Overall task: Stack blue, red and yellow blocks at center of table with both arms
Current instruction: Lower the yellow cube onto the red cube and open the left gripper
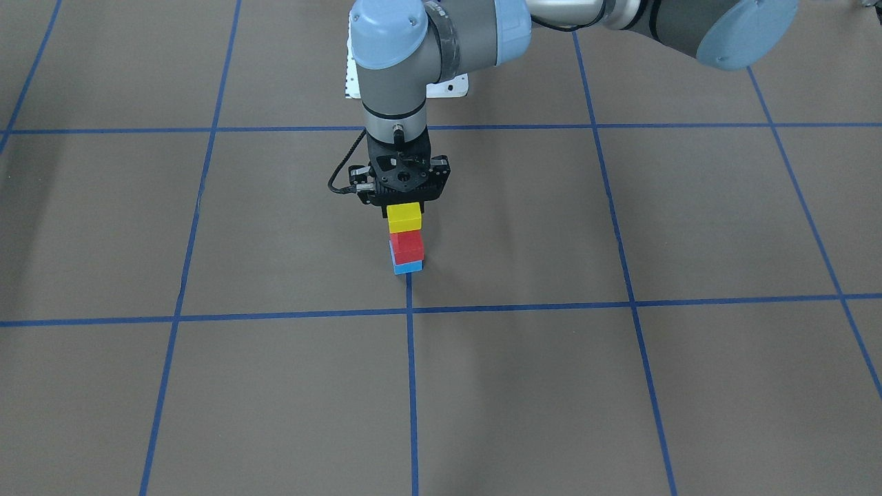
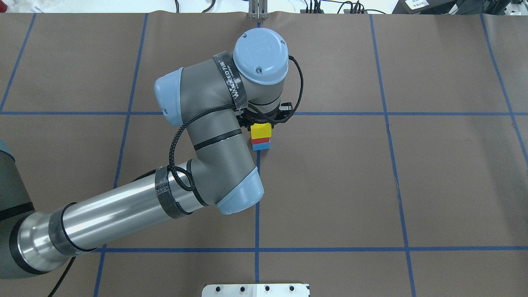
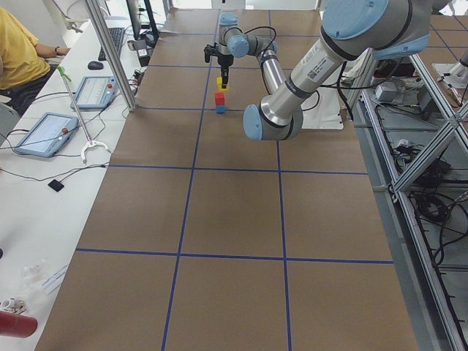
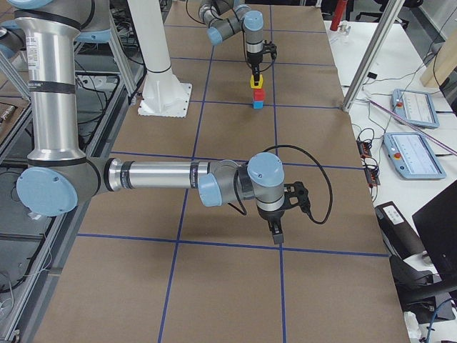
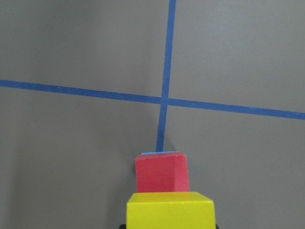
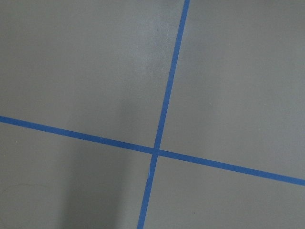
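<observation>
A red block sits on a blue block beside a blue tape crossing near the table's middle. My left gripper points straight down and is shut on a yellow block, held right over the red block; I cannot tell whether they touch. The left wrist view shows the yellow block close below the camera and the red block under it. My right gripper shows only in the exterior right view, low over bare table far from the stack; I cannot tell if it is open or shut.
The table is brown paper with a blue tape grid. A white base plate lies at the robot's edge. Tablets and a seated operator are beside the table. A metal post stands at the far side.
</observation>
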Robot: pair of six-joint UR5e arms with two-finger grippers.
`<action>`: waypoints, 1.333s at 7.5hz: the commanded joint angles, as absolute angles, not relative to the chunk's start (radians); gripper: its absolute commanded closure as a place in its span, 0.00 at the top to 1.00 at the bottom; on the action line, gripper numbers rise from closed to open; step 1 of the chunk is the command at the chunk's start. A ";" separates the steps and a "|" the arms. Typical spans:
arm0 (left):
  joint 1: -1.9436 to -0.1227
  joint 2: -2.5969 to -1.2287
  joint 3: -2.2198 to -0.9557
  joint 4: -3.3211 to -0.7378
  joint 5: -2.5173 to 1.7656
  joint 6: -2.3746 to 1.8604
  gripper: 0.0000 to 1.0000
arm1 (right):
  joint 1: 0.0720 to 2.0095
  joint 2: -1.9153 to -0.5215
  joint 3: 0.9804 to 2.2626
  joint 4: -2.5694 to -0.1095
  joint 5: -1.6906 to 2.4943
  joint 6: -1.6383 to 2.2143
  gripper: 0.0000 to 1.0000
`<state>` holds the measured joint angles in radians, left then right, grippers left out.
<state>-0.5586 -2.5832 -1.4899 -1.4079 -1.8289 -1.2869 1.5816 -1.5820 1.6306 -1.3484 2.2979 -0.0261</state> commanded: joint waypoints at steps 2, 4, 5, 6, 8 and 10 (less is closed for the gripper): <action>-0.558 -2.585 -1.447 -1.447 -1.821 -1.284 0.00 | 1.582 -1.580 1.631 -1.348 2.298 -0.026 1.00; -0.558 -2.585 -1.445 -1.445 -1.821 -1.284 0.08 | 1.582 -1.580 1.631 -1.348 2.298 -0.028 1.00; -0.558 -2.585 -1.443 -1.445 -1.821 -1.284 0.15 | 1.582 -1.580 1.631 -1.347 2.298 -0.026 1.00; -0.558 -2.583 -1.437 -1.447 -1.821 -1.284 0.24 | 1.582 -1.580 1.631 -1.348 2.298 -0.026 1.00; -0.558 -2.583 -1.431 -1.453 -1.821 -1.284 0.45 | 1.582 -1.578 1.631 -1.348 2.298 -0.028 1.00; -0.560 -2.583 -1.428 -1.454 -1.821 -1.282 0.69 | 1.582 -1.578 1.631 -1.348 2.298 -0.026 1.00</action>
